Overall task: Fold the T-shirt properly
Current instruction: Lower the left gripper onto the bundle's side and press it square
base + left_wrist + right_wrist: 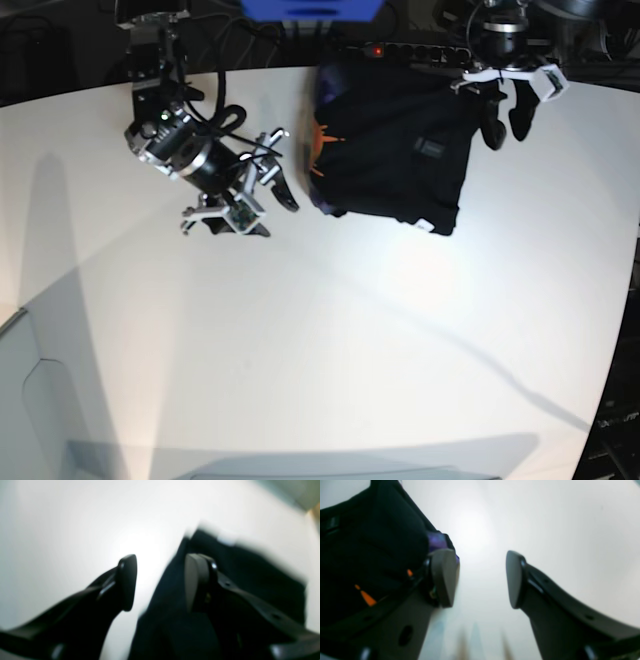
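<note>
T-shirt (385,150) folded on table (320,340)

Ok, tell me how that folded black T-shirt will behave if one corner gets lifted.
The T-shirt is soft cloth lying in layers, so it would probably droop and unfold. It looks light and thin. On the smooth white table it may slide rather than stay put.

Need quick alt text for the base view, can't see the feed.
A folded black T-shirt lies at the far edge of a white table. Both grippers are open and empty: left gripper by its right edge, right gripper to its left.
</note>
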You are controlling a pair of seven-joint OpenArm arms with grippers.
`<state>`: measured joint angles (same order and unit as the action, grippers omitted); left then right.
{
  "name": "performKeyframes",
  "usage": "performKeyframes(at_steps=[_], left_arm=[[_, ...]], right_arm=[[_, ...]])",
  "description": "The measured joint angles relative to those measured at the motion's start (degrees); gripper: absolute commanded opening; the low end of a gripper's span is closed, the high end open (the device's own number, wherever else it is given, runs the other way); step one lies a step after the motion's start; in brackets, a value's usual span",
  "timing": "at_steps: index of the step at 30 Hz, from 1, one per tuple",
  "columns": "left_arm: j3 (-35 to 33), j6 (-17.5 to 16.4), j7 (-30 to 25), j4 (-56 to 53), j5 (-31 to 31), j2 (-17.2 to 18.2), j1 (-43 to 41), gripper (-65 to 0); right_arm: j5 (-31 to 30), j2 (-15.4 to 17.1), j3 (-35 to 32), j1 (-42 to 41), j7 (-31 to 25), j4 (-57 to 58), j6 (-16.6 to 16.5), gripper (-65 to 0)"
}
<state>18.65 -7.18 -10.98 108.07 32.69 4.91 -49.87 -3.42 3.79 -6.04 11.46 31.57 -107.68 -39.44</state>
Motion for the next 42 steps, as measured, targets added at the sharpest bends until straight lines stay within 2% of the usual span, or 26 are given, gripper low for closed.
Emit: performKeyframes(at_steps=[4,10,16,23,29,37,39,42], left_arm=[[-0.48,-0.02,2.80,-0.46,-0.26,0.04,6.19,-34.8],[-0.39,0.02,22.10,-0.46,-0.17,-0.42,20.48,-34.8],[-0.07,0.24,32.09,-4.07,-1.14,-1.25,30.47,-34.8],[0.02,0.74,34.16,-11.89,-1.16,-1.09,31.87,-34.8],[-0.37,0.70,33.64,-15.26,-1.05,0.15,32.48,-34.7],[-0.44,0.55,34.29,-17.44,-1.11,0.02,34.36,-35.6],[-0.44,0.55,34.32,-17.46,-1.11,0.02,34.34,-39.8],[-0.44,0.48,34.36,-17.46,-1.09,0.00,34.71,-50.0]], right_arm=[[-0.02,-0.07,-0.02,-0.63,-0.28,0.00,0.02,-32.0],[-0.04,-0.02,-0.02,-0.24,-0.20,0.00,0.00,-31.9],[0.00,0.04,0.37,-0.28,-0.07,0.02,0.02,-31.9],[0.02,0.17,0.37,-0.15,-0.07,0.00,0.00,-31.9],[0.00,0.17,0.37,-0.15,-0.07,0.02,0.00,-31.9],[0.00,0.15,0.42,-0.13,-0.07,0.00,0.00,-31.9],[0.00,0.15,0.42,-0.13,-0.07,0.02,0.02,-31.9],[0.00,0.15,0.42,-0.13,-0.09,0.02,0.02,-31.9]])
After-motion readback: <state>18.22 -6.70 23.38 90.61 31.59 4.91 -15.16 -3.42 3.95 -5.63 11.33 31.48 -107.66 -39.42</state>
